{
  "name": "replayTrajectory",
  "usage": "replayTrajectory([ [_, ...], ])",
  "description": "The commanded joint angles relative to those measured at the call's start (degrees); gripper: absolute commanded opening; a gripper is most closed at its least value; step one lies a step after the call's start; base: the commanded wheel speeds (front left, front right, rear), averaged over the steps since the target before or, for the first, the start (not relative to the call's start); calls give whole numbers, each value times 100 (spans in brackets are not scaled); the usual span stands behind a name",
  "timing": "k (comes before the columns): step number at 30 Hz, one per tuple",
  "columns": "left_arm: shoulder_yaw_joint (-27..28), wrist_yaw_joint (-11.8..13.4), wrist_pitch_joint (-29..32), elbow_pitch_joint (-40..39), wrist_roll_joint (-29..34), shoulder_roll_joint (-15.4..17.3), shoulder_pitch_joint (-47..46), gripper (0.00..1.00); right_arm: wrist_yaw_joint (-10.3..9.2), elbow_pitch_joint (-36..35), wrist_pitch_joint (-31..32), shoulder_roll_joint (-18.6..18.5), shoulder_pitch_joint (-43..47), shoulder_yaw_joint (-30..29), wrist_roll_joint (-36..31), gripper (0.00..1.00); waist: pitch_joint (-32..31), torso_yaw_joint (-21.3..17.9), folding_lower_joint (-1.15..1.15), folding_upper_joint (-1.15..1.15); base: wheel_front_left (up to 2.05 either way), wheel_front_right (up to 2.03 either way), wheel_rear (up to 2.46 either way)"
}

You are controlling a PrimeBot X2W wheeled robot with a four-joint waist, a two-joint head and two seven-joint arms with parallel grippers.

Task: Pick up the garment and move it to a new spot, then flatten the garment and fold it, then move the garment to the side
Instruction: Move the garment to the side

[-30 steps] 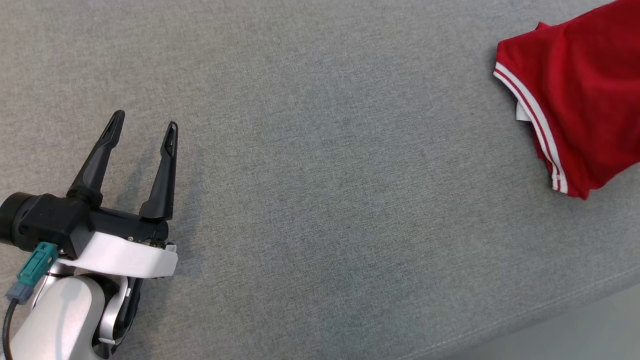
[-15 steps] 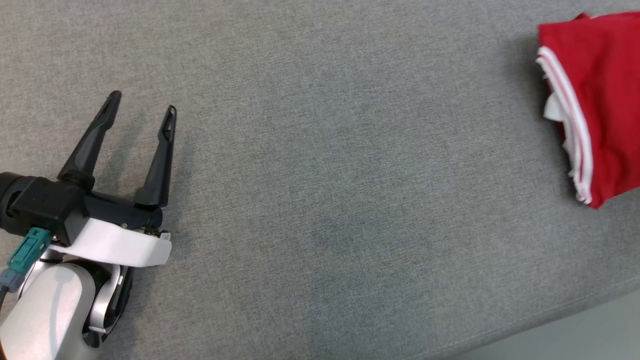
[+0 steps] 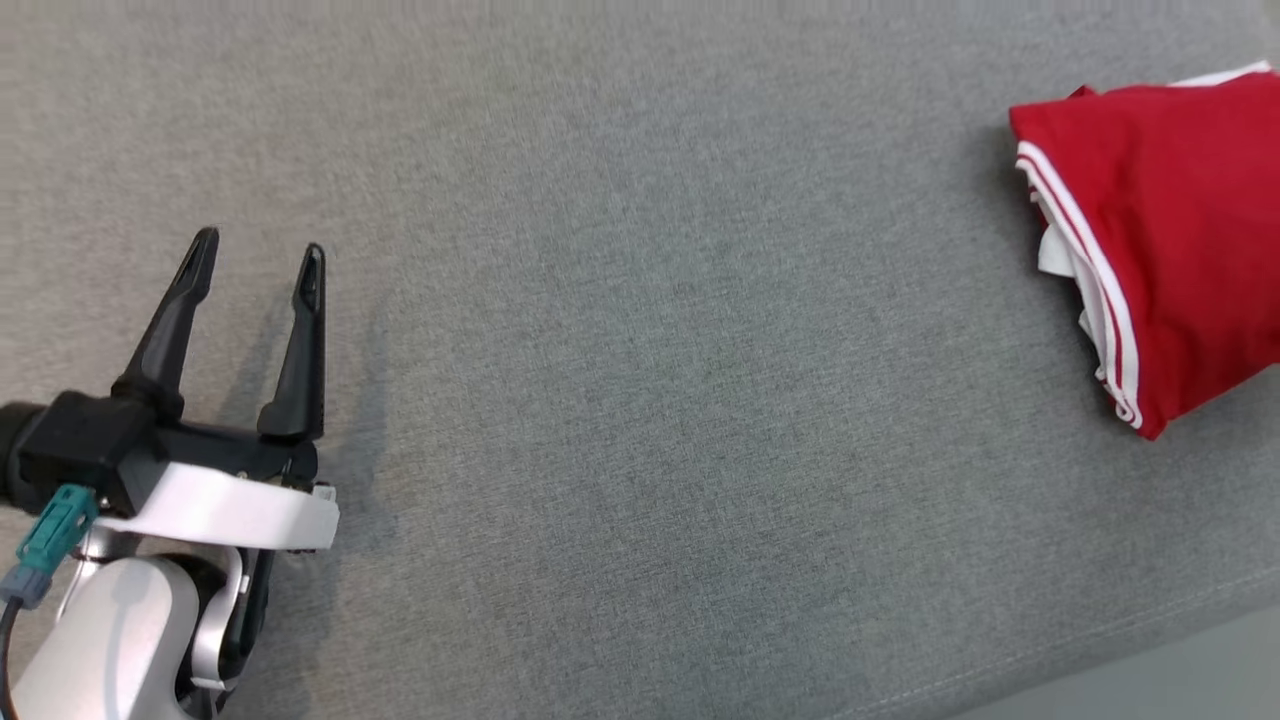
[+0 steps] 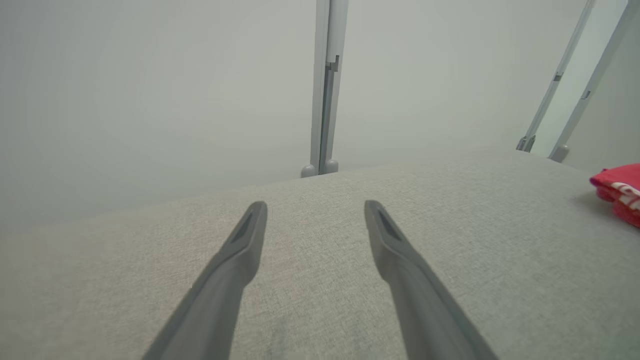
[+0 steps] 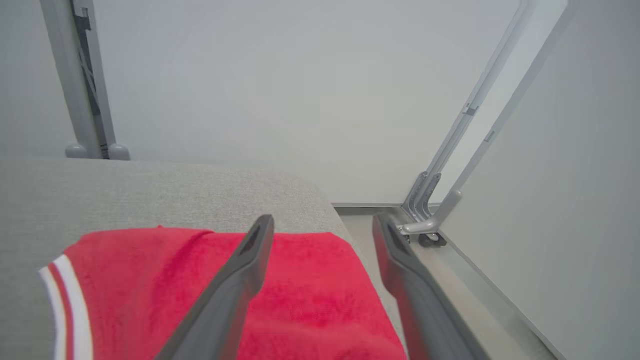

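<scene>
Left end effector (image 3: 259, 243) hovers wide open and empty over the grey fabric surface (image 3: 640, 350), right end effector (image 5: 324, 220) also spread open, gripping nothing, above the folded red garment (image 3: 1170, 230) at the surface's right edge, a broad open stretch between, pale wall (image 4: 150, 100) and metal posts (image 4: 325, 100) behind.

The head camera looks down on the grey fabric surface (image 3: 640, 400); both wrist cameras skim it low, and all share the red garment (image 3: 1180, 220).
</scene>
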Motion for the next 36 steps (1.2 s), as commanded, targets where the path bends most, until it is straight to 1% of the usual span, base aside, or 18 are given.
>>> replayTrajectory([
  [1,41,45,-40,9,-41,-22,66,100,-2,-185,-39,89,117,33,-54,100,-230,76,0,0,0,0,0],
  [6,128,106,-169,122,-159,-108,254,100,-2,-1133,194,565,605,167,-72,100,-620,255,0,0,0,0,0],
  [10,201,154,-250,207,-241,-171,409,100,-2,-1910,457,947,993,413,-148,100,-889,412,0,0,0,0,0],
  [14,254,218,-310,278,-275,-220,601,100,-2,-2469,669,1276,1382,671,-188,100,-1161,586,0,0,0,0,0],
  [16,306,268,-327,309,-300,-221,719,100,-2,-2653,772,1385,1565,817,-229,100,-1300,636,0,0,0,0,0],
  [18,342,313,-348,320,-308,-221,833,100,-2,-2779,857,1448,1686,919,-223,100,-1437,676,0,0,0,0,0],
  [23,382,377,-360,360,-324,-206,1083,100,-2,-2829,1037,1524,1981,1064,-267,100,-1790,829,0,0,0,0,0],
  [36,330,463,-314,469,-404,-167,1675,100,-2,-2904,1248,1600,2779,990,-266,100,-2586,1034,0,0,0,0,0],
])
